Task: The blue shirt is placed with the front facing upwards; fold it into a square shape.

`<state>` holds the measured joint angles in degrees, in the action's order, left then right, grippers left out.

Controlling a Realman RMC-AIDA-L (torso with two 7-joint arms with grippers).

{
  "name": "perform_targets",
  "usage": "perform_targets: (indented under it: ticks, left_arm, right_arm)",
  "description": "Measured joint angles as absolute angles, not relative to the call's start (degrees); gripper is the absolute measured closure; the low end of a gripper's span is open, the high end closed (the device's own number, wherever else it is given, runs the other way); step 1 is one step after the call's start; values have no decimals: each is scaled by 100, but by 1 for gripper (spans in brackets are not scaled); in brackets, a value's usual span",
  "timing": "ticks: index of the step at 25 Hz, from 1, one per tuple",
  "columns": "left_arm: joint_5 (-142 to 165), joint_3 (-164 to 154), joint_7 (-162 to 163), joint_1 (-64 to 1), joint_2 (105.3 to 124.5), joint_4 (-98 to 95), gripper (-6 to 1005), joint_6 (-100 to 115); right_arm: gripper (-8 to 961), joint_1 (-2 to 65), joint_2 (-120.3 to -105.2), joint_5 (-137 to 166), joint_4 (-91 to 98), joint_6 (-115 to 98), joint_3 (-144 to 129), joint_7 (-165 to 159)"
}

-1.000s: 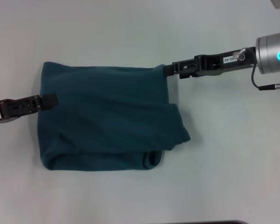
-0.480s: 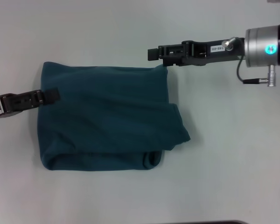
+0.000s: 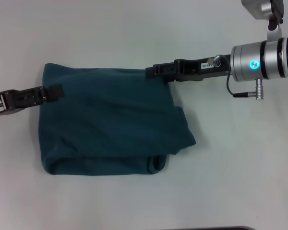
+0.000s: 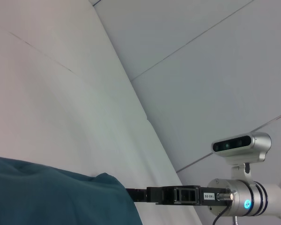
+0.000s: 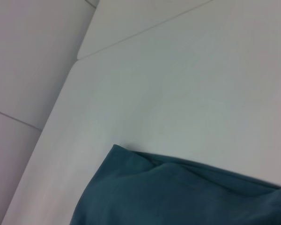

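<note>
The blue shirt [image 3: 110, 124] lies folded on the table as a rough rectangle. Only plain teal cloth shows; the letters and neck label are hidden. A loose fold sticks out at its right side [image 3: 185, 132]. My left gripper [image 3: 55, 91] is over the shirt's left edge. My right gripper [image 3: 151, 72] is at the shirt's far edge near the far right corner. The shirt [image 4: 51, 197] and the right gripper [image 4: 131, 193] also show in the left wrist view. The right wrist view shows a shirt corner [image 5: 178, 192] on the table.
The pale table [image 3: 134, 28] stretches around the shirt on all sides. The right arm's silver wrist [image 3: 264, 62] hangs over the table's far right. A dark edge [image 3: 206, 228] runs along the near side.
My right gripper moved left from the shirt's far right corner, rose away from it, then came down onto the far edge. My left gripper shifted slightly right onto the shirt.
</note>
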<state>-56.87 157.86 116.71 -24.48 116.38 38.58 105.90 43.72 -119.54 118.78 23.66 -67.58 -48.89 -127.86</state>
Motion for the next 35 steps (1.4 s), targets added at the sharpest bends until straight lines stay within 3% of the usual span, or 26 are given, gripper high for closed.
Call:
perform_targets:
  ticks: [7, 10, 13, 17, 28, 35]
  left_arm:
    - [-5740, 15791, 11584, -2455, 11622, 3882, 260, 10592]
    - [-5919, 15797, 10534, -2380, 11669, 3857, 259, 10775]
    - [-5978, 15800, 8690, -2130, 11983, 3706, 259, 10529]
    - [-5854, 15601, 7523, -1902, 12304, 3782, 259, 9820]
    - [-6041, 15354, 6496, -1844, 12328, 3715, 258, 10680]
    - [-5908, 14654, 4526, -1455, 12332, 3373, 263, 10729]
  right_arm:
    - [92, 4206, -11886, 11685, 2927, -7659, -4632, -12635]
    - [92, 3869, -11927, 11242, 3474, -8351, -4593, -11649]
    - [93, 3400, -12013, 10649, 3472, -8567, -4704, -9560]
    - [93, 2997, -11984, 10253, 3053, -8587, -4802, -7058]
    - [94, 2555, -11966, 10125, 2977, -8871, -4781, -6218]
    - [95, 2324, -11973, 10477, 2436, -9137, -4885, -5503]
